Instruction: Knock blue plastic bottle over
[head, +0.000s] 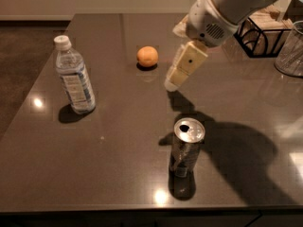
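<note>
The blue plastic bottle (75,77) stands upright on the left side of the dark table (118,145). It is clear and ribbed, with a white cap and a pale label. My gripper (172,83) hangs from the white arm coming in from the upper right. Its cream fingers (188,63) point down and left and are wide open, holding nothing. The gripper is above the table's middle, well to the right of the bottle and apart from it, just right of an orange.
An orange (147,56) lies at the back centre. A silver drink can (185,148) stands open near the front edge, below the gripper. A black wire basket (258,32) and a clear glass (291,51) stand at the back right. The floor drops off left of the table.
</note>
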Tool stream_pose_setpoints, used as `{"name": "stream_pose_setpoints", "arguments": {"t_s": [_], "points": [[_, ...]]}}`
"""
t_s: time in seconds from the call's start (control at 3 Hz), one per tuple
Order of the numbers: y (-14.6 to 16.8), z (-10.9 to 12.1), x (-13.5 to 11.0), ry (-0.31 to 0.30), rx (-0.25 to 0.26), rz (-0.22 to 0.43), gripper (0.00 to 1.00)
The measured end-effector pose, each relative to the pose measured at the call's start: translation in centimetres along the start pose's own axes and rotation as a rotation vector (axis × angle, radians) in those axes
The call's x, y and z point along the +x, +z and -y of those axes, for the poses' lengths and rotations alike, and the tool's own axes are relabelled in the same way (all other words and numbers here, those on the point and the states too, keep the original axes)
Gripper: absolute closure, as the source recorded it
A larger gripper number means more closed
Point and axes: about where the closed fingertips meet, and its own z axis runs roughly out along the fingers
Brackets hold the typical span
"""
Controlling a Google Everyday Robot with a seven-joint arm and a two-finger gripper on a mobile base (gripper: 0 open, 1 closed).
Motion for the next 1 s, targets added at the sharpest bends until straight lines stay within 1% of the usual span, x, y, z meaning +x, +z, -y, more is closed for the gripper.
{"name": "stream_pose_setpoints", "arguments": {"t_s": [0.33, 0.67, 1.0], "points": [[3.1, -0.1, -3.3, -0.013, -0.030, 0.078, 0.00], [6.2, -1.1, -6.7, -0.036, -0.072, 0.147, 0.00], [9.3, -2.2, -10.0, -0.050, -0.110, 0.193, 0.00]]}}
